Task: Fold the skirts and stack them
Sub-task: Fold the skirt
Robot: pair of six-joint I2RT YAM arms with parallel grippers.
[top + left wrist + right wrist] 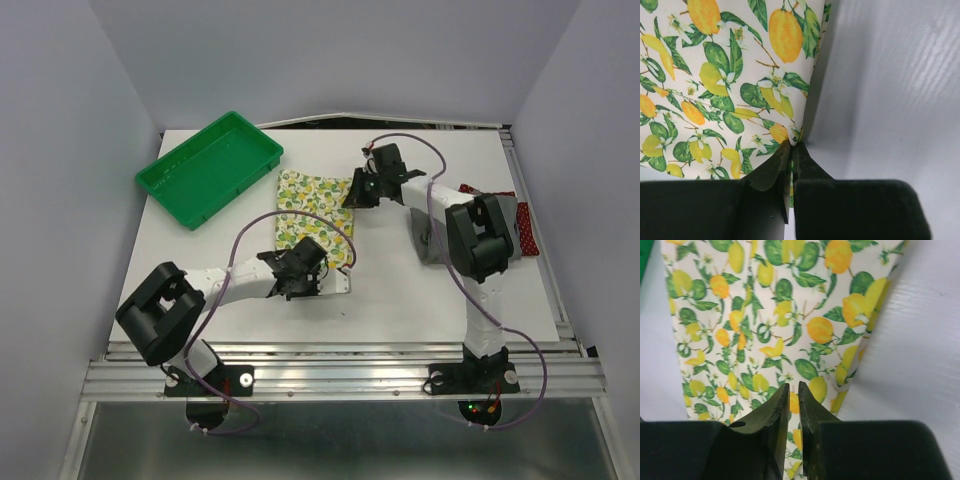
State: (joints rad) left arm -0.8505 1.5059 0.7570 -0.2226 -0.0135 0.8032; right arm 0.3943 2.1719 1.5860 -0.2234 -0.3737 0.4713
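Soft white lemon-print cloth skirt (300,200), frame centre: left end effector (791,145) clamped on its edge; right end effector (794,387) nearly together, grip unclear.

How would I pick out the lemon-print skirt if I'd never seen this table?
Start at the green tray in the far left corner of the table. Beside its right corner, mid-table, lies the lemon skirt. It alone is white with yellow lemons and green leaves; the red skirt and grey skirt lie at the right edge.

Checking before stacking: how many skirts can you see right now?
3: lemon-print skirt mid-table; grey skirt and dark red skirt at right, both partly hidden behind the right arm.
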